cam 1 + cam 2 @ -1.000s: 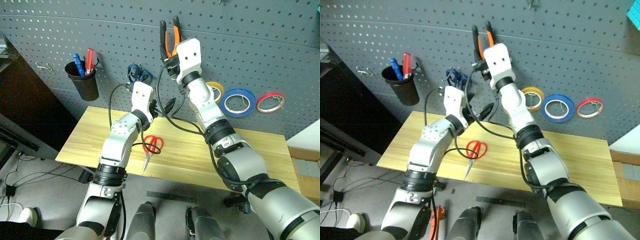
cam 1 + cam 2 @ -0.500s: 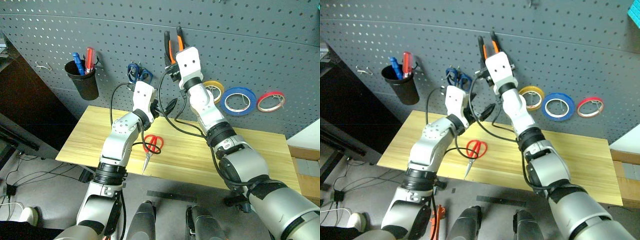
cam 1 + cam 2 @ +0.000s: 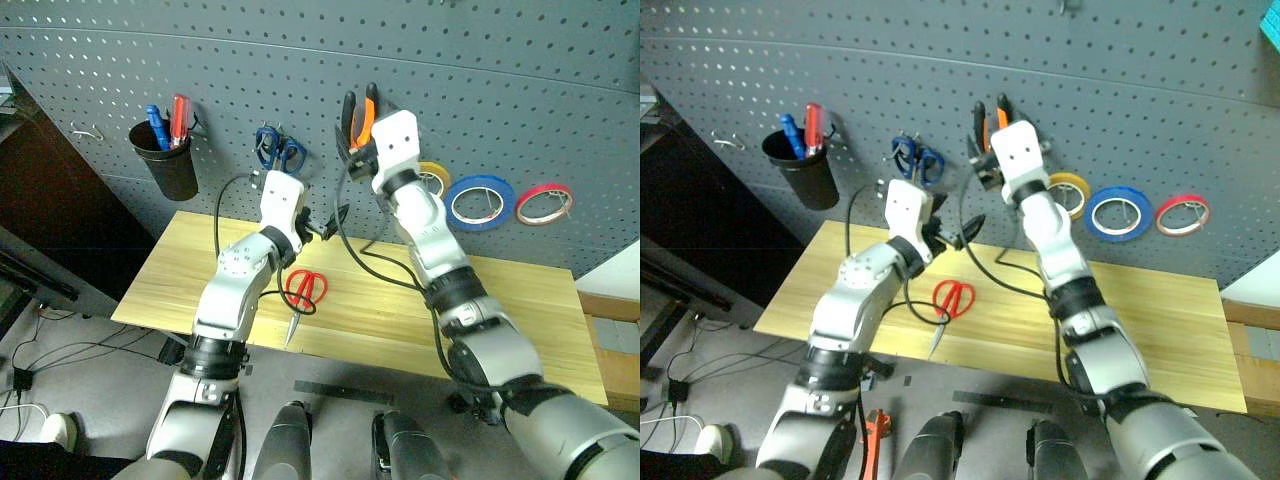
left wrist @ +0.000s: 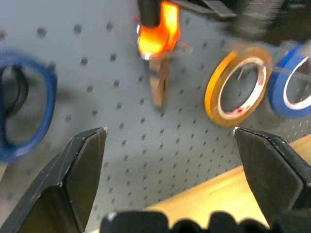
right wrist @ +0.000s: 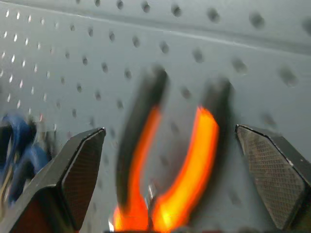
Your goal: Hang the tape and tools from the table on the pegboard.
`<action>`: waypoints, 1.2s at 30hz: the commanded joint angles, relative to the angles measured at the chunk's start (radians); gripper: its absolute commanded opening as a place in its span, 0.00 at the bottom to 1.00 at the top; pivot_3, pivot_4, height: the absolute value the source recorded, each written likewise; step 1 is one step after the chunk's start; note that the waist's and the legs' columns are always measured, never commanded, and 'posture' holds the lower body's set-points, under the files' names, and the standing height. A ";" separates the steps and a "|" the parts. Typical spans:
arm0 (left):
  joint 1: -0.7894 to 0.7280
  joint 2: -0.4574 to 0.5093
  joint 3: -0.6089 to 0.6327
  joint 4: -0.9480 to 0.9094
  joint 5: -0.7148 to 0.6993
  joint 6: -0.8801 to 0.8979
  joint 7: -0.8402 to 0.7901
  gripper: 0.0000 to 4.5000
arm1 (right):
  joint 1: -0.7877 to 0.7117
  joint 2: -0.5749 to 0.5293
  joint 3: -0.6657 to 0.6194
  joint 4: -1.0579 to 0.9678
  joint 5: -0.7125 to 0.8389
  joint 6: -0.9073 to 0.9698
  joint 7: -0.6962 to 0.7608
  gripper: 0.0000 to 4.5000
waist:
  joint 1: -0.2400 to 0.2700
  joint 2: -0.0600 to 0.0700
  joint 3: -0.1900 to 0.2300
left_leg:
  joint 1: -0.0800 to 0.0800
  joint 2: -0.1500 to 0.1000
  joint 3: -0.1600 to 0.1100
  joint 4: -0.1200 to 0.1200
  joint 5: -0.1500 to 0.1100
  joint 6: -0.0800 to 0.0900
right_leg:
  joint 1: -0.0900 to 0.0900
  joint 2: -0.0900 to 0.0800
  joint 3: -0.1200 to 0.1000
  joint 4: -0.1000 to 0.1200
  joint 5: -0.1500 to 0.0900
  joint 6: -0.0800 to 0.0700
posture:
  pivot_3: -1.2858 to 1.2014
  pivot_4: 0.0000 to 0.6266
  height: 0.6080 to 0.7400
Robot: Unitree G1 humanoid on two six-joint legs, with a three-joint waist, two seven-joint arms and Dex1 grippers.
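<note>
Red-handled scissors (image 3: 304, 291) are lying on the surface (image 3: 520, 300), blades pointing toward its near edge, just below the left tool (image 3: 950, 236), which is hovering wide open and nearer than the right. The right tool (image 5: 167, 194) is also gaping wide, holding nothing, before the pliers (image 3: 360, 112) hanging on the pegboard (image 3: 500, 60). One blue tape (image 3: 480, 201) is hanging there too.

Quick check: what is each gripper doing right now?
Left gripper: open, holding nothing.
Right gripper: open, fingers apart either side of the pliers, not gripping.

No legible text, label, brand, number or sign anywhere.
</note>
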 commanded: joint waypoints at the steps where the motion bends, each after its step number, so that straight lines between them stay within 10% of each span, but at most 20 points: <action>1: 0.092 0.007 0.020 -0.187 0.015 0.062 0.062 1.00 | 0.122 -0.061 0.015 -0.383 0.072 0.191 0.132 0.99 | -0.007 0.002 0.001 | -0.001 0.000 -0.001 0.000 0.000 0.000 | 0.000 0.000 0.000 0.000 0.000 0.000 | 0.59 0.38 1.00; 12: 0.306 -0.069 0.006 -0.222 0.156 0.247 0.321 1.00 | 0.595 -0.293 0.129 -0.939 0.365 0.478 0.559 0.99 | -0.048 0.005 0.016 | 0.002 0.000 -0.001 0.003 0.000 0.000 | 0.003 0.000 0.001 0.000 -0.005 0.007 | 0.56 0.44 1.00; 36: 0.416 -0.123 -0.110 -0.007 0.289 0.382 0.387 1.00 | 0.746 -0.316 0.269 -0.780 0.365 0.200 0.843 0.99 | -0.070 0.003 0.088 | 0.001 -0.001 -0.001 0.003 0.000 0.000 | 0.003 -0.001 0.003 -0.001 -0.006 0.009 | 0.56 0.61 1.00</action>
